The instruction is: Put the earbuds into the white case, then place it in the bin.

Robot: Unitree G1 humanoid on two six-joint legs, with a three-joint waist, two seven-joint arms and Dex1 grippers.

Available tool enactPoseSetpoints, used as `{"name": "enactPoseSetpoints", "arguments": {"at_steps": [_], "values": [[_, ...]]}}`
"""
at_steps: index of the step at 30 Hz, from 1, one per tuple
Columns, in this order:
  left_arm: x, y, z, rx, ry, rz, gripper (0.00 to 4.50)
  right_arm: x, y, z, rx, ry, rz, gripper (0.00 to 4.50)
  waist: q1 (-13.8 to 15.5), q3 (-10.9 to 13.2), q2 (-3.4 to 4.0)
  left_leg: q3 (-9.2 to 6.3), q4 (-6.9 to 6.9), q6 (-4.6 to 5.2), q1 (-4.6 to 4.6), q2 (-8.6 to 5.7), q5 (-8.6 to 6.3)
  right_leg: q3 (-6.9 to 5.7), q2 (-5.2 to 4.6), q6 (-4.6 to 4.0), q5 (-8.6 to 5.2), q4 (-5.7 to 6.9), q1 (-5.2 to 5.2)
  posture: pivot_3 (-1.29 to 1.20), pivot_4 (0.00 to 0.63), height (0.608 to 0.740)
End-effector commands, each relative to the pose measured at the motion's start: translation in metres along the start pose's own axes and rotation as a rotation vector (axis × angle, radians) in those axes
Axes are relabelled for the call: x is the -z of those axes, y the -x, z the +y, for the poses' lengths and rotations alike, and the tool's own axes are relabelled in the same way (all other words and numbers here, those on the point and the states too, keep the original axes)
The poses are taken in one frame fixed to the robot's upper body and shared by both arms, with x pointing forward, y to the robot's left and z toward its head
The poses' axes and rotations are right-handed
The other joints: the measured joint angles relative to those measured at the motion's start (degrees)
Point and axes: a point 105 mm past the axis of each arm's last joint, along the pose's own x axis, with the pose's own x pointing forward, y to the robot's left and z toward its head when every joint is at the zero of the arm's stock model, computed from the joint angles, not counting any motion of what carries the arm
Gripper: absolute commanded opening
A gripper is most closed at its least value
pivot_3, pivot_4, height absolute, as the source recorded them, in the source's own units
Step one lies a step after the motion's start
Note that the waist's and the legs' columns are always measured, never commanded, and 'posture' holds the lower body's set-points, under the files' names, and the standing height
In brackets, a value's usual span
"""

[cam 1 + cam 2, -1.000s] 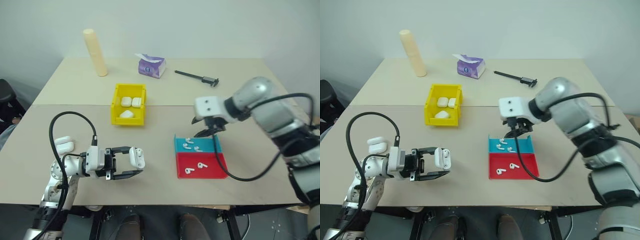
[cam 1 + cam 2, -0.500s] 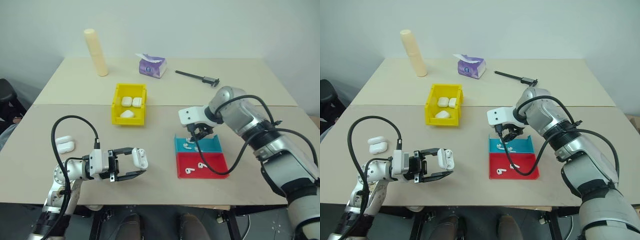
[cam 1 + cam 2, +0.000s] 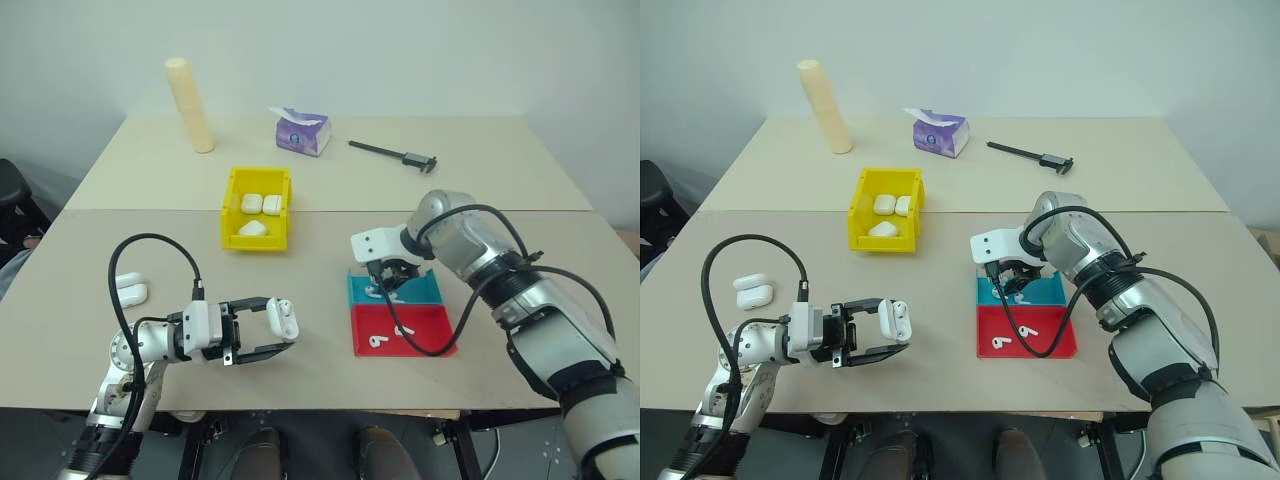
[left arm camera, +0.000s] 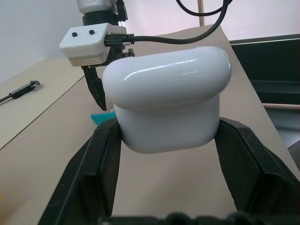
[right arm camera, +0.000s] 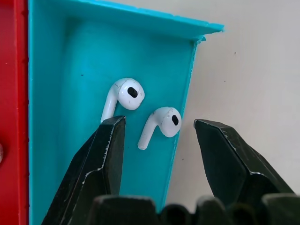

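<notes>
Two earbuds (image 5: 161, 123) lie side by side in the teal tray (image 5: 61, 93), near its wall, w/ two more in the red tray (image 3: 400, 330) next to it. Right gripper (image 5: 159, 140) hangs just over the teal pair, fingers apart, holding nothing – one bud sits between the tips. Left gripper (image 3: 268, 330) is clamped on the white case (image 3: 284, 317), held off the table, lid up. Yellow bin (image 3: 257, 210) further back already has cases in it. Risk: bud is tiny & glossy – closing off-centre could flick it against the wall or nip its neighbour
</notes>
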Motion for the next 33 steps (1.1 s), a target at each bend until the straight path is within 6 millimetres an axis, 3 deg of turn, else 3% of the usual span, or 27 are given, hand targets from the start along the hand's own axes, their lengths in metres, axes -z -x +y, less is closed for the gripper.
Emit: {"name": "enactPoseSetpoints", "arguments": {"at_steps": [1,3,16,19,33], "values": [[-0.0084,-0.0006,0.0005,0.007,-0.064,-0.009,2.75,-0.0026,0.0059,-0.005,0.03,0.015,-0.014,2.63,0.0,0.0,0.0,0.0,0.0,0.0,0.0,0.0,0.0,0.0,0.0,0.0,0.0,0.0,0.0,0.0,0.15,0.74],[-0.0077,-0.0007,0.0004,0.008,-0.065,-0.006,2.75,-0.0007,0.0046,-0.0039,0.03,0.027,-0.006,2.22,0.0,0.0,0.0,0.0,0.0,0.0,0.0,0.0,0.0,0.0,-0.01,0.0,0.0,0.0,0.01,0.0,0.15,0.74],[-0.0079,-0.0024,0.0015,0.012,-0.07,-0.007,2.75,-0.0016,0.0028,-0.0048,0.04,0.024,-0.013,2.22,0.0,0.0,0.0,0.01,0.0,0.0,0.01,0.0,0.0,0.0,0.0,0.0,0.0,0.01,0.01,0.0,0.15,0.74],[-0.008,-0.003,0.0013,0.014,-0.069,-0.006,2.75,-0.0002,0.0016,-0.0034,0.036,0.029,-0.006,1.63,0.0,0.0,0.0,0.01,0.0,0.0,0.01,0.0,0.0,0.0,0.0,0.0,0.0,0.01,0.0,0.0,0.15,0.74],[-0.0068,-0.0034,0.0001,0.013,-0.067,0.001,2.75,0.0051,0.0012,-0.0011,0.031,0.033,0.004,1.63,0.0,0.0,0.0,0.01,0.0,0.0,0.03,0.0,0.0,0.0,0.0,0.0,0.0,0.02,0.02,0.0,0.15,0.74]]}}
